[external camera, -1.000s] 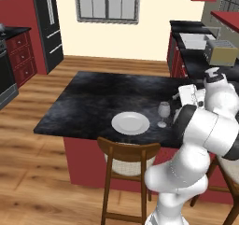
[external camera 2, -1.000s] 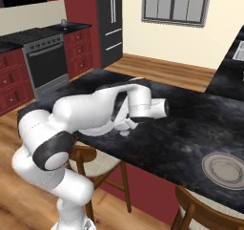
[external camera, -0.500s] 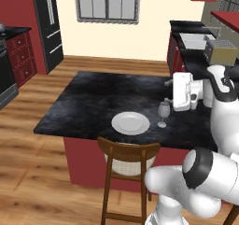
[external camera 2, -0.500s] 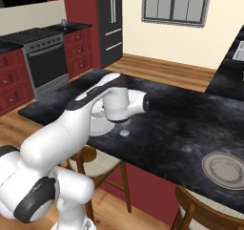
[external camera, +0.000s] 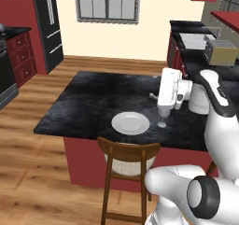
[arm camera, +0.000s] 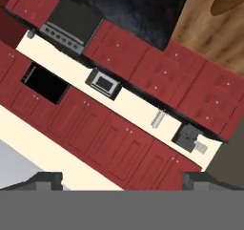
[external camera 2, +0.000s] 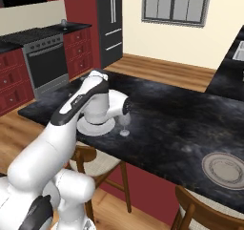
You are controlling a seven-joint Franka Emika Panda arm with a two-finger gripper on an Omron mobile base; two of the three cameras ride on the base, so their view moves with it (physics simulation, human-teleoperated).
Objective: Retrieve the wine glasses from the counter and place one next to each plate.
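White plate (external camera 2: 97, 127) half hidden behind arm; wine glass (external camera: 162, 118) bowl behind claw (external camera: 164, 108)

Glossy black marbled stone counter (external camera: 93, 98), smooth white plate (external camera: 130, 123), translucent wine glass (external camera: 162, 118), brown wooden chair (external camera: 126, 154)

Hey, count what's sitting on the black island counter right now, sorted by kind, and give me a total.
Plates: 2, a plain white plate and a greyish patterned plate
Wine glasses: 1, the wine glass standing upright beside the white plate
Total: 3
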